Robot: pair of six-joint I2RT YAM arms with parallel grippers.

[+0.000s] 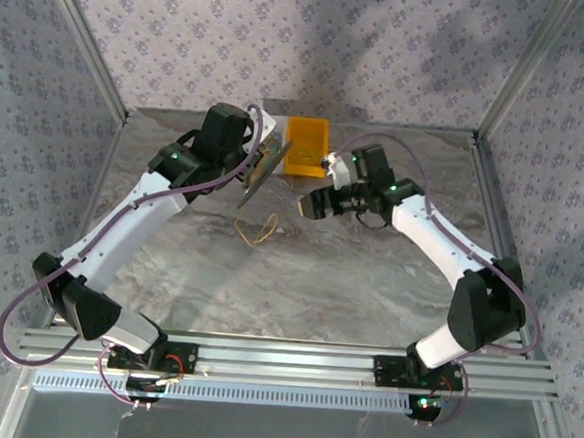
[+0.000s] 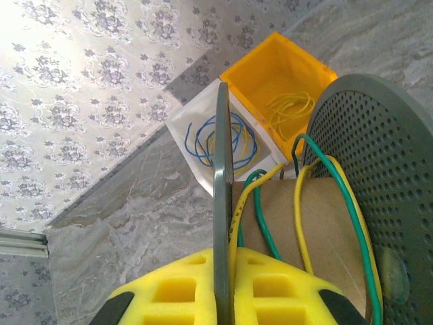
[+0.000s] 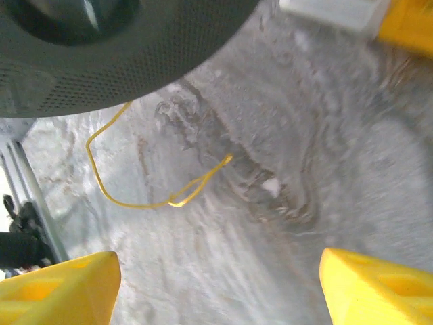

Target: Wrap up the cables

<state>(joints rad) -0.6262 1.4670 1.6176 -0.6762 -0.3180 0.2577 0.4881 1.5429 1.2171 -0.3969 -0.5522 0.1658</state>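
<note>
Currently the left gripper [image 1: 247,172] holds a grey perforated spool with a brown cardboard core [image 1: 260,172] on edge above the marbled grey table [image 1: 297,290]. Its yellow foam pads [image 2: 139,294] are clamped on either side of one thin flange. Turns of the thin, kinked yellow wire [image 2: 302,223] and of a green wire [image 2: 356,223] lie loosely round the core, between the two flanges. The rest of the yellow wire drops from under the spool's rim and hangs in a slack loop in the air just below it, near the table's middle, with the free end doubled back.

The right gripper [image 3: 220,271] hovers well above the table just right of the spool, its jaws wide apart and empty. The loop hangs ahead of it, touching neither finger.

Behind the spool, near the far edge, a white box [image 2: 183,128] holding blue and yellow wires and an orange plastic bin [image 1: 306,145] holding more yellow wire stand side by side. Open tabletop stretches from under the loop to the aluminium rail [image 1: 292,359] that carries the arm bases. Both side edges are well apart from the grippers.
</note>
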